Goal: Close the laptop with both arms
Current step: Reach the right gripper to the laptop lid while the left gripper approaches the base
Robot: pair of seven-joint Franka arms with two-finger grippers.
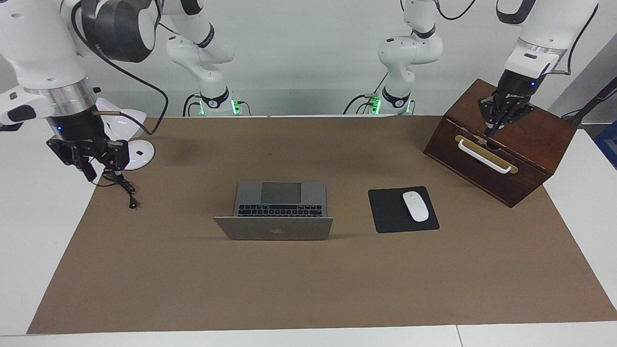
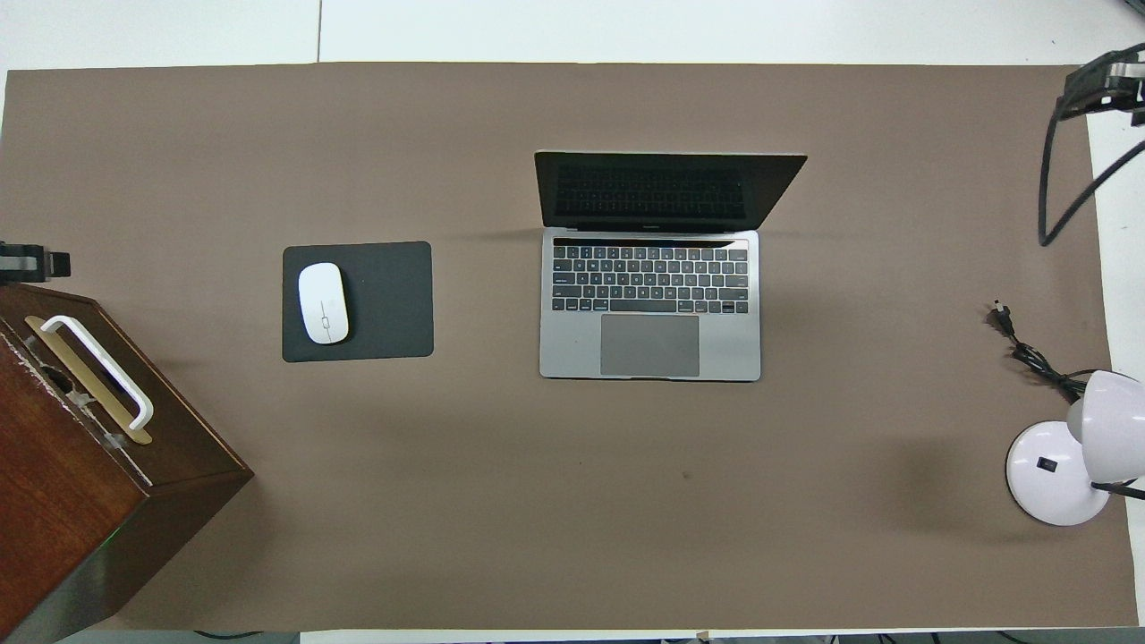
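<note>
Brown mat [image 1: 308, 279] | laptop [image 1: 279, 207] open | left claw [image 1: 501, 123] over box [image 1: 525, 159] — right claw [image 1: 89, 154] raised; grips unreadable

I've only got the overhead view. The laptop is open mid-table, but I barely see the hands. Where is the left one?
Observer: The left hand hangs high over the top of the wooden box, well above its drawer handle.
Operator: And the right one?
Observer: The right hand hangs over the black cord, beside the lamp base.
Operator: Anything against the lid's back?
Observer: No. The back of the laptop lid, logo showing, has nothing touching it.
</note>
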